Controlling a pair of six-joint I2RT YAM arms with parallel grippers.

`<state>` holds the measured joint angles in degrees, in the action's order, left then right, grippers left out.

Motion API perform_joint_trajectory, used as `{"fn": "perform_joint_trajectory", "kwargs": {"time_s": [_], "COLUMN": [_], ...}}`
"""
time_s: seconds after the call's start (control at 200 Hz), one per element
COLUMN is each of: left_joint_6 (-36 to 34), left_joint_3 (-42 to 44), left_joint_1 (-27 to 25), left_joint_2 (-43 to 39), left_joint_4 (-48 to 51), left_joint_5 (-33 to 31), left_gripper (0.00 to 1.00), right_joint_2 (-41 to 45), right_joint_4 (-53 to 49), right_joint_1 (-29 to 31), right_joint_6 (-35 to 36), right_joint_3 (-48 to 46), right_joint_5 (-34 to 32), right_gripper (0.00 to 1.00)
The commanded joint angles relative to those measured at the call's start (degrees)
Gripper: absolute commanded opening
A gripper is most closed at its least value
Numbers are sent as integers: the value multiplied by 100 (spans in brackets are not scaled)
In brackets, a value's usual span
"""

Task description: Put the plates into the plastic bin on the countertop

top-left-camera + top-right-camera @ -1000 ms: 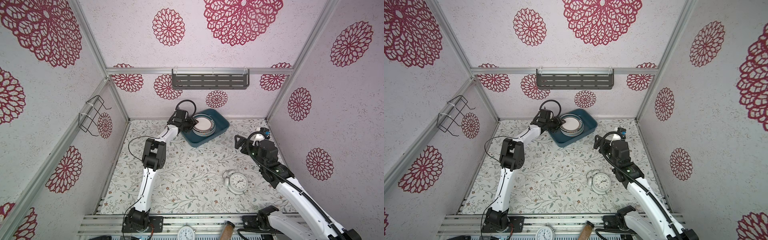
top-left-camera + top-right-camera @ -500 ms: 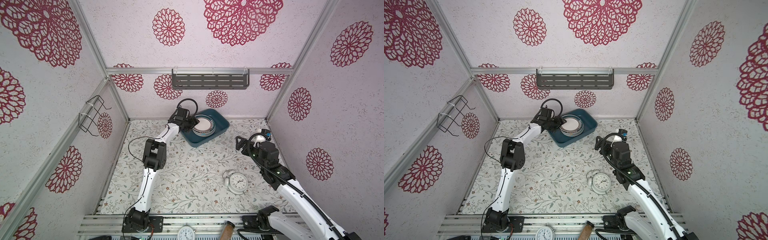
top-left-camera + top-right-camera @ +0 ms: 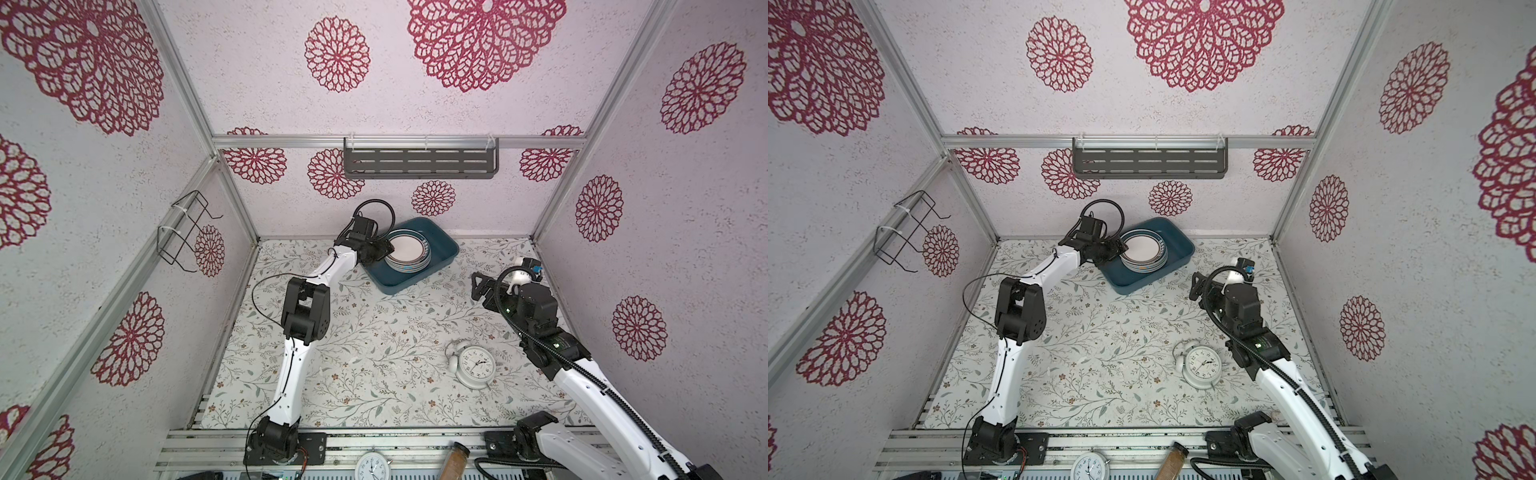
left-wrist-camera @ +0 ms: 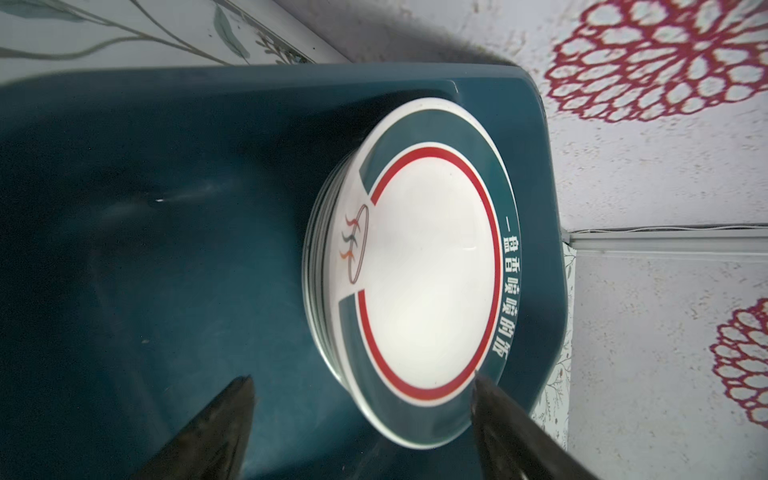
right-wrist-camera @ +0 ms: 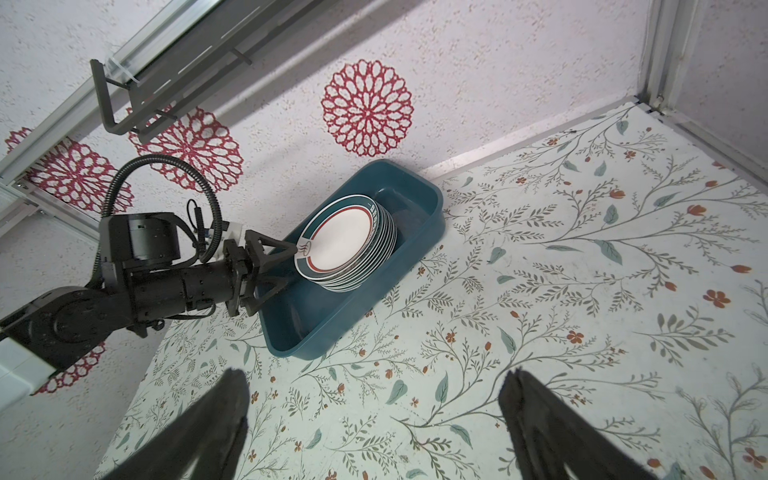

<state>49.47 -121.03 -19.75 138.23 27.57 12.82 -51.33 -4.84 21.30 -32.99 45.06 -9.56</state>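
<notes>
In both top views the table [image 3: 374,332] is white with green twigs and small brown flowers. The walls [image 3: 291,199] around it are pale with big red flowers. A grey shelf [image 3: 419,163] with slots hangs on the back wall, and a black wire rack [image 3: 183,232] hangs on the left wall. The dark blue bin [image 3: 442,249] sits at the back of the table, near the back wall. Its long side runs on a slant, from front left to back right. The plates [image 3: 407,249] lie flat in one stack inside it, faces up. The left hand [image 3: 388,250] is at the stack's left edge, over the bin. The right hand [image 3: 478,284] hangs above the table on the right, well apart from the bin. A white alarm clock [image 3: 476,365] sits on the table near that arm. Only the left wrist view shows the top plate [image 4: 428,266] up close: a teal rim with white letters, a red ring and a plain white middle. Here the left hand is spread wide, with one finger [image 4: 511,419] at the plate's rim and the other over bare bin floor; I cannot tell if it touches. Only the right wrist view shows the stack from the side, many plate edges one on another. It also shows the right hand [image 5: 376,372] wide open, holding nothing.
</notes>
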Motion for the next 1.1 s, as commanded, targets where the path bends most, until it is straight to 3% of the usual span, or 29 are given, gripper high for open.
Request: {"fn": "perform_joint_trajectory", "kwargs": {"time_s": [0.0,0.145,0.285,0.44,0.64,0.725,0.826,0.936,1.096], "left_joint_6": [-349,-833,-1261,-1578,-2086,-2257,-2490,-2956,-3258], "left_joint_3": [405,1093,2113,3429,5128,5775,6629,7910,9288], "left_joint_1": [-18,-5,38,133,319,683,1104,1487,2053], "left_joint_2": [-796,-1564,-2484,-3718,-5406,-6116,-7080,-8139,-8956], "left_joint_4": [-528,-789,-1228,-1776,-2067,-2073,-2058,-2823,-3779], "left_joint_5": [-195,-389,-646,-1109,-2332,-2378,-2852,-3455,-3591], "left_gripper": [87,90,100,97,97,97,97,97,97], "right_joint_2": [145,117,93,7,-165,-234,-278,-271,-423], "right_joint_4": [-56,-192,-228,-256,-247,-224,-78,193,1052], "right_joint_1": [-25,-43,-65,-135,-331,-503,-705,-1025,-1749], "right_joint_6": [68,244,505,751,1565,1899,2152,2432,2397], "right_joint_3": [4,25,38,39,-41,-114,-346,-723,-1404], "right_joint_5": [-242,-422,-573,-753,-1341,-1532,-2003,-2090,-2035], "right_gripper": [99,99,99,99,99,99,99,99,99]}}
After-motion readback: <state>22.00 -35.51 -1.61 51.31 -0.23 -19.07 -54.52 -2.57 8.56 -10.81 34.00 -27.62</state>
